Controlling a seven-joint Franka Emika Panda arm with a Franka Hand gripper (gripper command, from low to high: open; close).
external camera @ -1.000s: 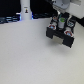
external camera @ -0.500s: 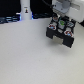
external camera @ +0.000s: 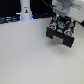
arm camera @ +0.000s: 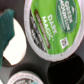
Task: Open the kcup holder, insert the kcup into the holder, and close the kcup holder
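Cylinder: a white upright cylinder (external camera: pixel 25 10) with a blue glow at its base is standing at the far edge, on the exterior view's left, well apart from the work.
Surface: a pale surface (external camera: pixel 25 55) is filling most of the exterior view, and the holder is sitting on it.
Holder: the black box-shaped holder (external camera: pixel 64 41) is standing toward the exterior view's right, directly under the arm. I cannot tell from these pictures if it is open.
Claw: the claw (external camera: pixel 61 26) is hanging just above the holder. In the exterior view a green spot is showing between its fingers, so I am judging that it is clamped on the kcup, but the picture is too small to be sure.
Kcup: the kcup (arm camera: pixel 52 25) is filling the wrist view, its green foil top with printed words facing the camera. A second white rim (arm camera: pixel 22 78) is showing below it, and dark round recesses are lying around.
Handling: the kcup is looking very light, with a thin plastic wall and a soft foil lid. I am thinking a hard squeeze could dent it, and the smooth wall could slip.
Where to hold: the stiff rim or the wall just under it is seeming the best place, not the foil.
Risk: a tilted kcup is likely jamming at the recess edge.
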